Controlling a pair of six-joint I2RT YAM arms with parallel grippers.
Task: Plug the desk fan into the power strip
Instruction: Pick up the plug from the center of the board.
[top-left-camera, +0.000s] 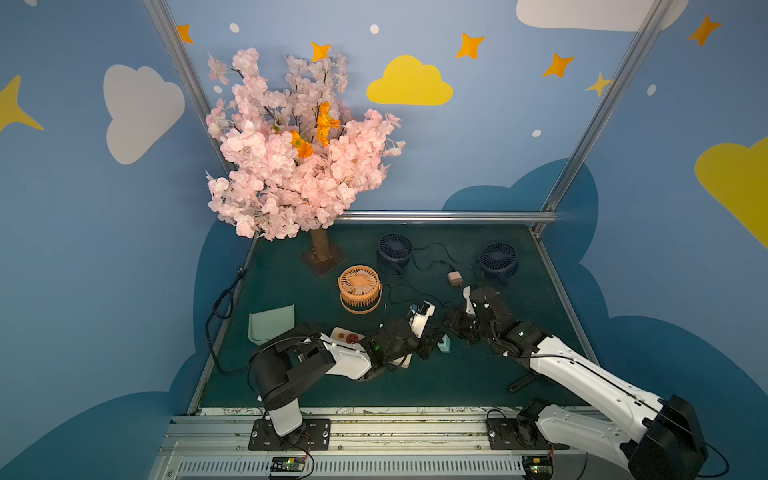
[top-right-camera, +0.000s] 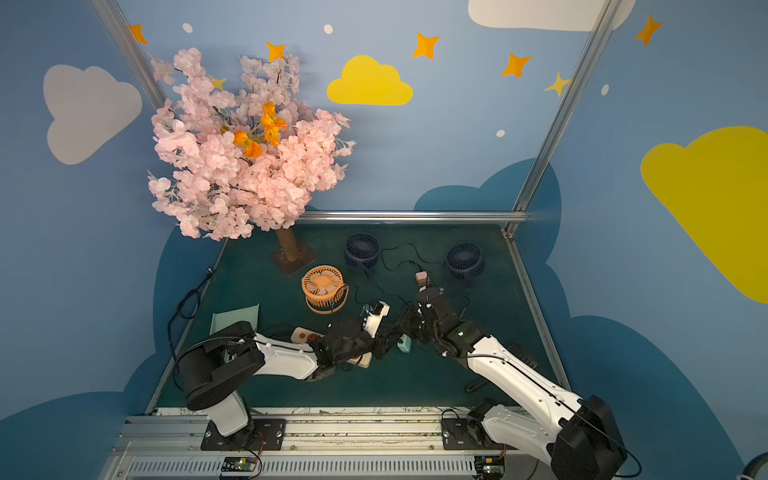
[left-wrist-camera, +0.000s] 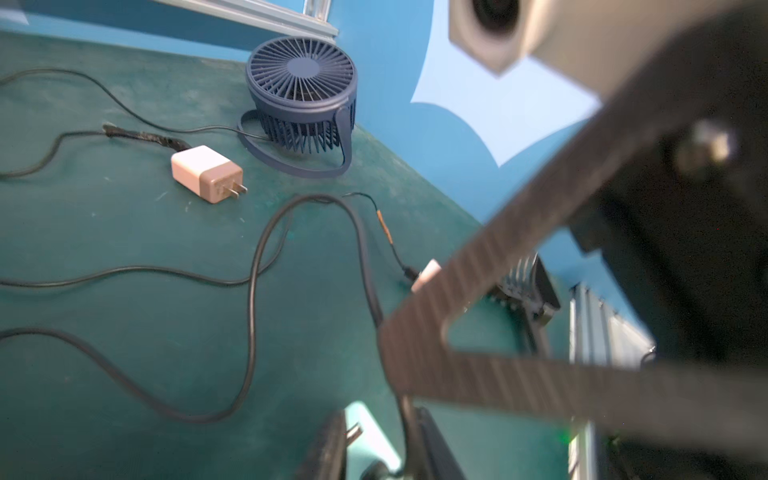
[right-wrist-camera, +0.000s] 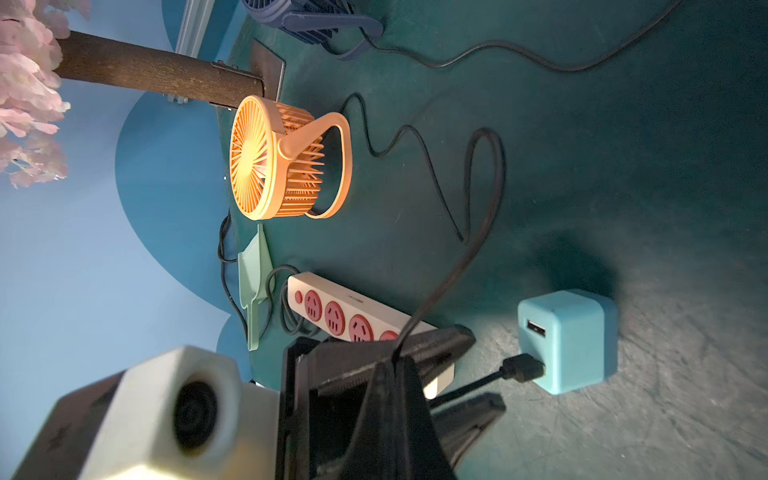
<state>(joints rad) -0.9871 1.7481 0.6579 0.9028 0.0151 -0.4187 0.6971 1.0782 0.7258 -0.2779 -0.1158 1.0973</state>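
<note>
Right tool (left-wrist-camera: 388, 347) pinches the black cable (left-wrist-camera: 252, 316); left tool (left-wrist-camera: 378, 422) unclear — power strip (right-wrist-camera: 332, 307) half-hidden from above, plain from right wrist.

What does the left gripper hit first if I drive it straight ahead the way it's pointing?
Most likely the cyan adapter. In the right wrist view the left gripper aims at its USB face, with the plugged-in black cable running out between the jaws. The gap looks small, but depth is unclear.
</note>
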